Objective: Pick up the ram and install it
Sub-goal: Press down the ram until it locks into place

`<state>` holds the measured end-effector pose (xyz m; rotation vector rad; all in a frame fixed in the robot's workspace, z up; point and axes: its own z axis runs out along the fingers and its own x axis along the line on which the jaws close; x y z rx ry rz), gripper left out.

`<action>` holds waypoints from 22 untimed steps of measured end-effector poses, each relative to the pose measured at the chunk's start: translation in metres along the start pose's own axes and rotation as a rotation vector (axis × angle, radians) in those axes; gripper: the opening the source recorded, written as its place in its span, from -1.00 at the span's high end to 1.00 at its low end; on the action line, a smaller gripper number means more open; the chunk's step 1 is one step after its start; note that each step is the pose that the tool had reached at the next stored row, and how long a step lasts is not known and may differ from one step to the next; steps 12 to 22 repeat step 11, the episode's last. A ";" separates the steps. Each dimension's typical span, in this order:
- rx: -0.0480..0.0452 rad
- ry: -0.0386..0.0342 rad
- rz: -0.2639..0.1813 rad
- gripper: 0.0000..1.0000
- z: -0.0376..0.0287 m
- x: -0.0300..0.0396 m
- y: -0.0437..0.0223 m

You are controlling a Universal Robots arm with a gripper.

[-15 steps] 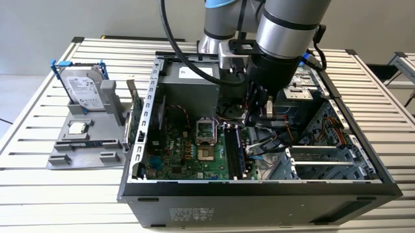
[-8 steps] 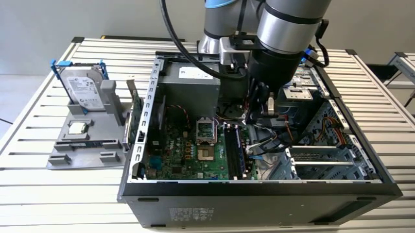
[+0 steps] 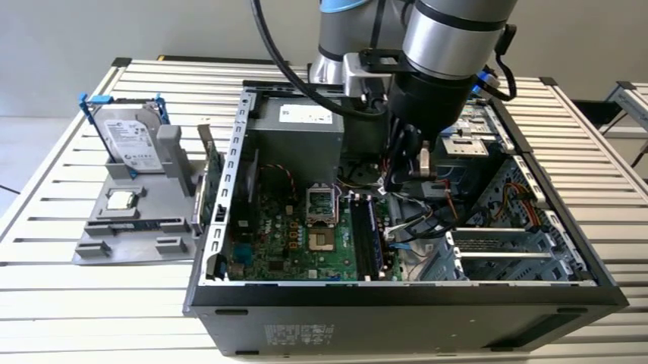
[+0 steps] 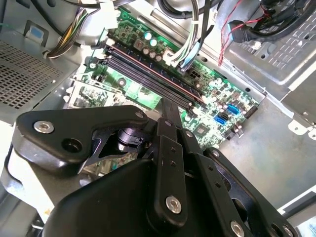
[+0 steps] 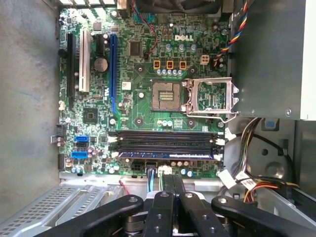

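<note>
Blue-green and thin, the ram [image 5: 165, 154] sat in a slot on the board [image 5: 133, 111], maybe not clicked in yet. The gripper [image 5: 167, 180] hung near it, fingers pressed together, holding nothing. A good push had to go straight down, even at both ends, till the clips snapped.

We see arm [image 3: 445, 45] coming down steeply from top of exterior view, silver upper link into black wrist section. Black cables loop along it on exterior view's left. Gripper [image 3: 405, 178] hangs low at arm's end, pointing down. In first wrist view gripper [image 5: 170, 185] shows black linkage arms spread wide at base, fingers [image 5: 165, 207] pressed together, no gap between them. Second wrist view gives same: gripper [image 4: 170, 111] with fingers [image 4: 168, 163] closed flat against each other, nothing gripped that we can make out.
</note>
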<state>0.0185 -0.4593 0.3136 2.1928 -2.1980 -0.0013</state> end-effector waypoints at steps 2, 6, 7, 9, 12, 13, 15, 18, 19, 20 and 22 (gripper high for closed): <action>0.0000 0.0001 0.000 1.00 -0.0009 0.0000 0.0000; 0.0001 -0.0003 0.000 1.00 -0.0016 0.0000 0.0000; 0.0000 0.0000 0.000 1.00 -0.0017 0.0000 0.0000; 0.0000 0.0003 0.000 1.00 -0.0018 0.0001 0.0000; 0.0000 0.0003 0.000 1.00 -0.0018 0.0000 0.0000; 0.0000 0.0003 0.000 1.00 -0.0018 0.0000 0.0000; 0.0000 0.0003 0.000 1.00 -0.0018 0.0000 0.0000; 0.0000 0.0003 0.000 1.00 -0.0018 0.0000 0.0000; 0.0000 0.0003 0.000 1.00 -0.0018 0.0000 0.0000; 0.0000 0.0003 0.000 1.00 -0.0018 0.0000 0.0000; 0.0000 0.0003 0.000 1.00 -0.0018 0.0000 0.0000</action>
